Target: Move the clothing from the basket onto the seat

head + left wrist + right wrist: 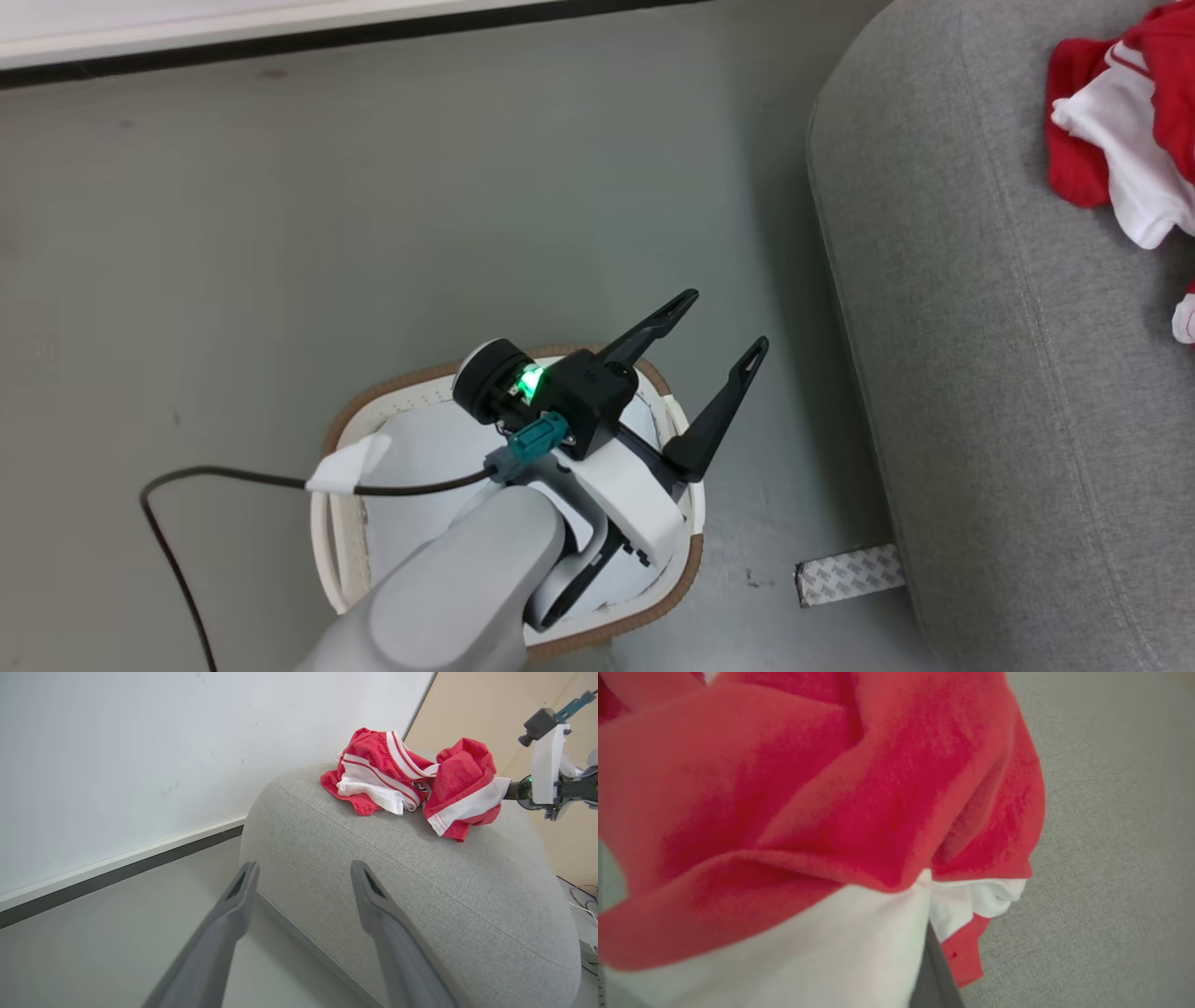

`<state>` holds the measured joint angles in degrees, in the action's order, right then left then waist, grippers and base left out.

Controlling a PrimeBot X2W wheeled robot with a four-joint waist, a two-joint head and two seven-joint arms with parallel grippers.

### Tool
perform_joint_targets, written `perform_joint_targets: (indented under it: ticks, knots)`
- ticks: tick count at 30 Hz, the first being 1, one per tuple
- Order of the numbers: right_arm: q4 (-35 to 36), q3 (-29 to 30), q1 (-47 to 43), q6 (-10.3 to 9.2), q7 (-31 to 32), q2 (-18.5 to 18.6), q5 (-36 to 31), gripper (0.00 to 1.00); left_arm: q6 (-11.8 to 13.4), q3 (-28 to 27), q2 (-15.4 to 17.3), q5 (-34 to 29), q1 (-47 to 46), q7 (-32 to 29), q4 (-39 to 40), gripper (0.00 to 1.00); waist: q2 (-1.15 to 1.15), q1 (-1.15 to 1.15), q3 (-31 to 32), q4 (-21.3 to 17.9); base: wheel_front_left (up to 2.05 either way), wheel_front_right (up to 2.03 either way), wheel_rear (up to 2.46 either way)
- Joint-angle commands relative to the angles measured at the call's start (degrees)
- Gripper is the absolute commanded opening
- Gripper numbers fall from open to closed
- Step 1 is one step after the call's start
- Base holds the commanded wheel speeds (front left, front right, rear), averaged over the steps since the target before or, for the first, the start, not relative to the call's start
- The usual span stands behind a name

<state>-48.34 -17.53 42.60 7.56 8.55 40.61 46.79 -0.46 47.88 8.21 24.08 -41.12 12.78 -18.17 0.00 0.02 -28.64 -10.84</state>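
Observation:
The grey seat (1008, 373) takes up the right of the head view, with red and white clothing (1125, 121) lying on its far part. In the left wrist view there are two bundles on the seat (373, 882): one lying free (378, 772), and one (462, 788) whose white hem runs into my right gripper (508, 791). In the right wrist view this cloth (822, 812) bunches tightly over a dark finger (931, 970). My left gripper (724, 327) hangs open over the basket (373, 411), holding nothing. The basket's white bottom shows beside my forearm.
A patterned strip of tape (850, 574) lies on the floor at the seat's foot. A black cable (233, 478) loops left from my left wrist. A white wall with a dark baseboard (117, 872) runs behind. Loose wires (586, 896) lie past the seat's far end.

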Motion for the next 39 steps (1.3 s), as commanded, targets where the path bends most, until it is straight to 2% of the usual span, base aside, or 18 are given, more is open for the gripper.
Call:
perform_joint_targets:
  ticks: [1,2,8,14,18,24,32,34,39]
  knots:
    - [-0.8,-1.4,1.1,-0.15,-0.4,0.7,1.1,0.68,0.1,-0.3,0.1,-0.1,-0.3,0.7,-0.5,1.0,0.0,-0.02,1.0,-0.3,0.0,0.0,0.0]
    - [-1.2,-2.2,1.0,-0.15,-0.2,0.8,1.4,1.0,0.1,-0.3,0.1,0.2,0.1,0.9,-0.8,1.0,0.0,-0.02,1.6,-0.4,0.0,0.0,0.0]
    - [-0.6,-7.7,0.1,-0.15,0.8,1.9,2.9,1.0,0.2,-1.2,0.0,1.7,2.7,1.7,-2.1,1.0,0.0,-0.02,7.2,-1.6,0.0,0.0,0.0]
    - [2.1,-12.0,-1.3,-0.15,-1.0,5.0,2.0,1.0,0.5,-2.6,-0.2,2.7,5.1,2.2,-2.0,1.0,0.0,-0.02,12.8,-1.5,0.0,0.0,0.0]
    - [6.1,-14.2,-2.6,-0.15,-1.4,7.8,2.2,1.0,1.0,-4.5,0.6,3.2,7.7,2.4,-1.6,1.0,0.0,-0.02,17.9,-0.7,0.0,0.0,0.0]
    - [14.9,-15.0,-4.6,-0.15,-2.6,9.0,3.6,1.0,2.6,-10.1,2.8,3.8,12.4,2.4,1.6,1.0,0.0,-0.02,24.4,1.1,0.0,0.0,0.0]
    - [25.5,-11.7,-8.3,-0.14,-9.9,5.6,1.5,1.0,5.0,-20.7,6.6,4.8,19.3,2.4,5.9,1.0,0.0,-0.02,29.3,4.2,0.0,0.0,0.0]
    - [26.9,-9.6,-10.3,-0.15,-12.8,4.0,0.2,1.0,6.3,-24.4,5.9,5.6,20.9,2.4,7.4,1.0,0.0,-0.02,29.8,5.2,0.0,0.0,0.0]
    - [29.6,-4.9,-16.5,-0.15,-17.0,-2.0,-3.7,1.0,7.4,-29.7,5.4,3.5,25.1,2.4,8.4,1.0,0.0,-0.02,30.7,7.0,0.0,0.0,0.0]
